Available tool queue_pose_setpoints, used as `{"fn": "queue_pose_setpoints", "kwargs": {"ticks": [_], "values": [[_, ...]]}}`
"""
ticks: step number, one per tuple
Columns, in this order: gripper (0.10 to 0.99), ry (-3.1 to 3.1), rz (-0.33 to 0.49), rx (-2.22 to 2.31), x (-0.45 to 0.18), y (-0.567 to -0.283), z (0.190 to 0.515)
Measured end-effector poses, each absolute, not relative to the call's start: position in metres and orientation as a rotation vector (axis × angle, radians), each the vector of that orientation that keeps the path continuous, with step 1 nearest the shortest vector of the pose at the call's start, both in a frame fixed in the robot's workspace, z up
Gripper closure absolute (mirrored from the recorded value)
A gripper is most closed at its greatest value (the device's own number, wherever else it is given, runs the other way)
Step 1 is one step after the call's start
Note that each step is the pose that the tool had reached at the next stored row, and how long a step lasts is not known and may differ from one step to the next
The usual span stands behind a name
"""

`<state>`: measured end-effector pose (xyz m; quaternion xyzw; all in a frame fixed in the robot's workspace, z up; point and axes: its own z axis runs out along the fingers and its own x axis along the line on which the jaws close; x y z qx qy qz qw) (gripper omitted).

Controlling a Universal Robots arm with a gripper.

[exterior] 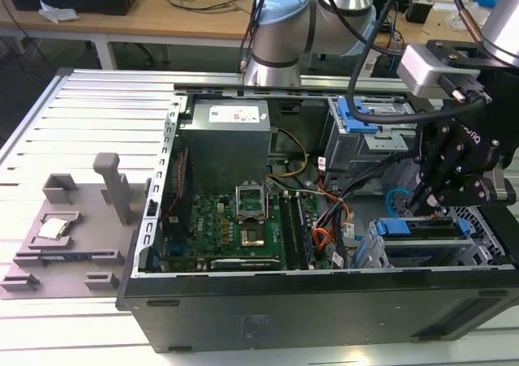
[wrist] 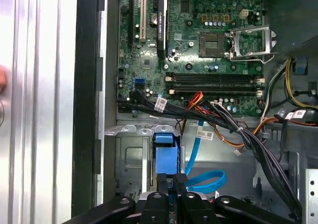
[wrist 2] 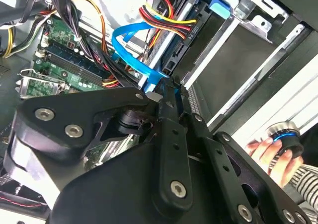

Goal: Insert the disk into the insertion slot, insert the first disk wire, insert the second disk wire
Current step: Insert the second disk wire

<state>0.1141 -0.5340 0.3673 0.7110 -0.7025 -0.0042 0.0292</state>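
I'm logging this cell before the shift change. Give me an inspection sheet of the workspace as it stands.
Surface: ribbed metal table carrying an open computer case.
Job's things: the disk, blue-framed, sits in the insertion slot; the second disk wire loops beside the slot.
Clutter: grey fixture tray with a processor chip on the exterior view's left.
Grippers: gripper closed on a blue part at the disk's end; which part cannot be told.
Cables: orange-red-black wire bundle runs to the disk's end.
Surroundings: wooden benches behind; a person's hand holds a knob-like device beside the case.
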Motion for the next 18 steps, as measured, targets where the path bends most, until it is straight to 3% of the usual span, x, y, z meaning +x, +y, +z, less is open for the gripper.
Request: {"fn": "queue_pose_setpoints", "kwargs": {"ticks": [18], "values": [[0.922,-2.170,-0.013,2.191,0.123,-0.534,0.354]]}}
